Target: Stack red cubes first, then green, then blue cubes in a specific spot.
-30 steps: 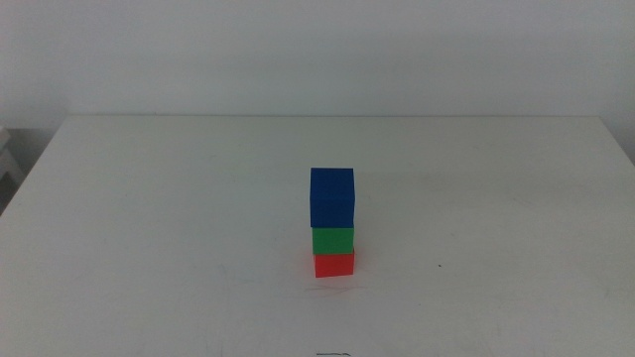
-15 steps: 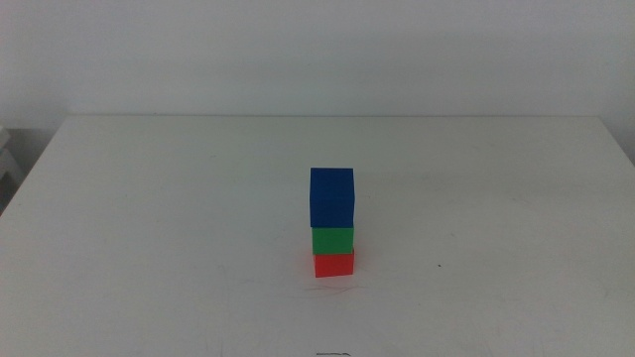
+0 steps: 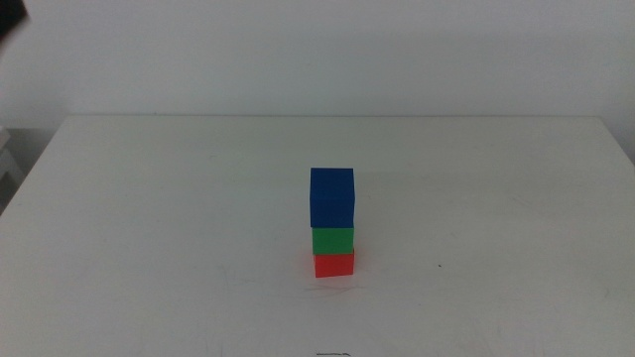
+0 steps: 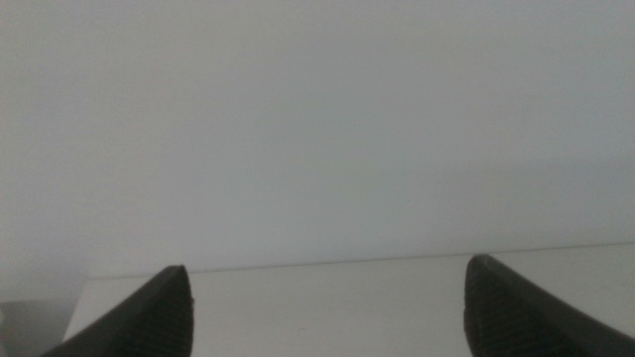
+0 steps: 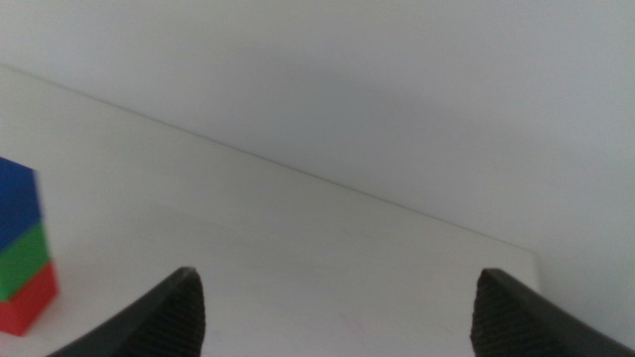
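**Three cubes stacked at mid-table, both grippers clear**

The red cube (image 3: 334, 265) sits on the white table (image 3: 149, 218), a little nearer the front edge than the back and close to the middle from side to side. The green cube (image 3: 332, 241) rests squarely on top of it, touching, and the blue cube (image 3: 331, 198) rests on the green one. The tower stands upright, its faces roughly in line. The patch of tabletop under the red cube is hidden by it.

No container appears in any view. The surface around the stack is plain white, with one tiny dark speck (image 3: 441, 265) to the right of the tower and apart from it. Behind the table rises a pale wall (image 3: 317, 59).

Only a dark bit of an arm shows in the middle view, at the top-left corner. The right gripper (image 5: 337, 317) has its jaws spread wide with nothing between them; its wrist camera catches the stack at the picture's edge, well apart from the jaws. The left gripper (image 4: 327, 312) is likewise spread wide and holds nothing, facing the table's far edge and the wall.
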{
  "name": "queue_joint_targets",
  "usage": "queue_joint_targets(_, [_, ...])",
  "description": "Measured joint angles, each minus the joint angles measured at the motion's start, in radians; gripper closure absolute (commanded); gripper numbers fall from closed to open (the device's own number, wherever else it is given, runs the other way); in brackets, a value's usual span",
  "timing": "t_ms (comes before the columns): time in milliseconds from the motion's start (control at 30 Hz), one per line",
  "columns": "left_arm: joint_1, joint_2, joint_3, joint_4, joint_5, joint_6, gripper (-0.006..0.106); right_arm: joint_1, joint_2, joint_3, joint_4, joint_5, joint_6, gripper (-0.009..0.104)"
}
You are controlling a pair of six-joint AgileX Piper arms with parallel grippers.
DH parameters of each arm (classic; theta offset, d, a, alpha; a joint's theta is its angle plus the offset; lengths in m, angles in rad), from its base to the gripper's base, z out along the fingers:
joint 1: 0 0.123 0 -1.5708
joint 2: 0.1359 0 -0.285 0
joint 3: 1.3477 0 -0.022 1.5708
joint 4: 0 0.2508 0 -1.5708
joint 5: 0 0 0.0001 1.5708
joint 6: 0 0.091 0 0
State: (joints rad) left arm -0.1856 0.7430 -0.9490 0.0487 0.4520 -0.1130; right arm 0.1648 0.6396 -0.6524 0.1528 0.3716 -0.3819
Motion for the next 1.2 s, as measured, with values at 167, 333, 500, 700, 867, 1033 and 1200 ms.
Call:
queue_joint_targets(167, [0.0, -0.085, 0.264, -0.001, -0.248, 0.0, 0.007, -0.076, -0.184, 0.165, -0.003, -0.074, 0.0, 0.022])
queue_joint_targets(333, [0.006, -0.28, 0.549, -0.001, -0.341, 0.0, 0.007, -0.114, -0.365, 0.363, -0.003, -0.177, 0.0, 0.022])
queue_joint_targets(500, [0.083, -0.514, 0.767, -0.001, -0.341, 0.0, 0.007, -0.137, -0.508, 0.517, -0.003, -0.193, 0.0, 0.022])
queue_joint_targets(700, [0.14, -0.719, 0.943, -0.002, -0.345, 0.0, 0.007, -0.141, -0.627, 0.63, -0.003, -0.198, 0.0, 0.022])
queue_joint_targets(867, [0.14, -0.754, 0.978, -0.002, -0.337, 0.0, 0.007, -0.142, -0.648, 0.678, -0.003, -0.203, 0.0, 0.022])
queue_joint_targets(1033, [0.14, -0.754, 0.978, -0.002, -0.338, 0.0, 0.007, -0.142, -0.649, 0.681, 0.0, -0.215, 0.0, 0.022])
queue_joint_targets(1200, [0.14, -0.755, 0.978, -0.002, -0.335, 0.0, 0.007, -0.142, -0.649, 0.681, 0.0, -0.227, 0.0, 0.022])
